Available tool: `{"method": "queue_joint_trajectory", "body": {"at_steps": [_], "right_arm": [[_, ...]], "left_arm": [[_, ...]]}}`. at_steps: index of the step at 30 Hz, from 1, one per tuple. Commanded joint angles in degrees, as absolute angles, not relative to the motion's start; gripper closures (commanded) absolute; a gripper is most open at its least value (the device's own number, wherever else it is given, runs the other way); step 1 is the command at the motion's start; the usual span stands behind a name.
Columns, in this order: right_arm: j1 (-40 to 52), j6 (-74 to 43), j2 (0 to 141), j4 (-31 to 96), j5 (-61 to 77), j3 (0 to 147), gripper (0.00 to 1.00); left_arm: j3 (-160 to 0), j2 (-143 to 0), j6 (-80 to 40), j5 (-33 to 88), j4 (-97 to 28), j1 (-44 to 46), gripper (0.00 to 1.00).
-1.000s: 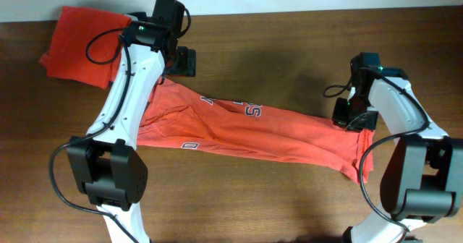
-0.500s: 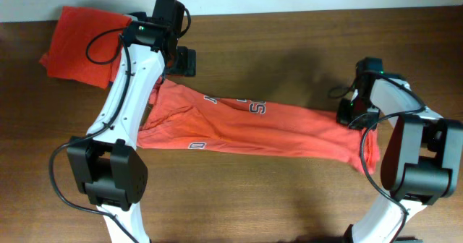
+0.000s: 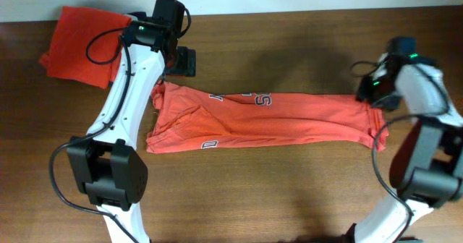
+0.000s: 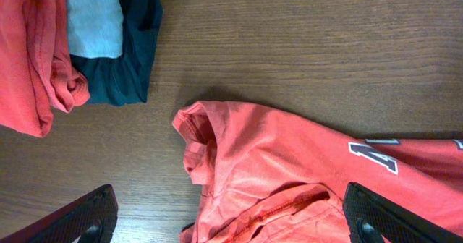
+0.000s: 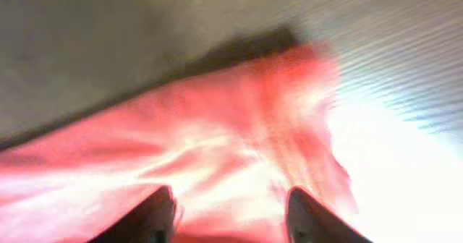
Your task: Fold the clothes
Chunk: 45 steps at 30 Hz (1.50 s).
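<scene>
The clothes are one coral-red T-shirt, lying stretched in a long band across the table with its white lettering up. My left gripper hovers wide open just beyond the shirt's upper-left corner. In the left wrist view the bunched shirt corner lies between and below the spread left gripper. My right gripper is at the shirt's right end. The right wrist view is blurred: the right gripper has its jaws apart over the red cloth.
A plain folded orange-red garment lies at the far left corner. Next to it are folded grey and navy garments. The table's far edge runs just behind both arms.
The right gripper moved right and toward the far edge, pulling the shirt out straight, and its jaws parted. The left arm stayed put.
</scene>
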<state>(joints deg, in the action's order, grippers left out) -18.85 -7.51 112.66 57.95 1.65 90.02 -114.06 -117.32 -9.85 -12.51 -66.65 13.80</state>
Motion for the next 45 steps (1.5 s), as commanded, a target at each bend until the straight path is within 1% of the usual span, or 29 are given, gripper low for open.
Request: {"method": "queue_joint_trajectory", "body": {"at_steps": [1,3,4,7,12,24,25,26,27,30,33,37,39,40,42,43,44,45], "right_arm": [[-25.0,-7.3,108.3,67.6,2.0,94.9,0.41],[-27.1,-7.3,108.4,71.3,2.0,93.7,0.49],[-28.3,-8.1,108.4,71.8,2.0,91.9,0.51],[-30.5,-11.1,108.4,66.5,5.8,83.7,0.51],[-31.5,-11.2,108.4,58.9,12.5,73.6,0.51],[-31.6,-14.2,108.4,59.5,9.1,71.5,0.50],[-31.6,-16.3,108.4,59.8,6.6,71.5,0.47],[-31.6,-21.2,108.4,60.2,0.9,71.5,0.43],[-31.6,-22.0,108.4,59.9,-0.7,71.5,0.43],[-31.6,-21.9,108.4,59.5,-0.1,71.5,0.44],[-31.5,-21.3,108.4,58.5,2.4,71.3,0.50],[-31.6,-21.8,108.4,55.3,4.7,69.3,0.50],[-31.5,-21.5,108.4,51.4,10.3,66.6,0.51],[-31.5,-21.5,108.4,50.7,11.4,66.2,0.55],[-31.5,-21.3,108.4,50.5,12.1,66.2,0.66],[-31.5,-20.4,108.3,50.5,12.1,66.4,0.83],[-31.6,-19.1,108.0,50.5,12.0,66.8,0.96],[-31.6,-18.2,107.5,50.5,12.0,67.3,0.96]], "left_arm": [[-114.4,-116.6,-9.4,-13.3,-66.7,14.0,0.01],[-114.4,-116.6,-9.4,-13.3,-66.7,14.0,0.01],[-114.4,-116.6,-9.4,-13.3,-66.7,14.1,0.01],[-114.4,-116.6,-9.4,-13.3,-66.7,14.1,0.01],[-114.4,-116.6,-9.4,-13.3,-66.7,14.1,0.01],[-114.4,-116.6,-9.4,-13.3,-66.7,14.1,0.01],[-114.4,-116.6,-9.4,-13.3,-66.7,14.1,0.01],[-114.4,-116.6,-9.4,-13.3,-66.7,14.1,0.01],[-114.4,-116.6,-9.4,-13.3,-66.7,14.1,0.01],[-114.4,-116.6,-9.4,-13.3,-66.7,14.1,0.01],[-114.4,-116.6,-9.4,-13.3,-66.7,14.1,0.01],[-114.4,-116.6,-9.4,-13.3,-66.7,14.1,0.01],[-114.4,-116.6,-9.4,-13.3,-66.7,14.1,0.01],[-114.4,-116.6,-9.4,-13.3,-66.7,14.1,0.01],[-114.4,-116.6,-9.4,-13.3,-66.7,14.1,0.01],[-114.4,-116.6,-9.4,-13.3,-66.7,14.1,0.01],[-114.4,-116.6,-9.4,-13.3,-66.7,14.1,0.01],[-114.4,-116.6,-9.4,-13.3,-66.7,14.1,0.01]]}}
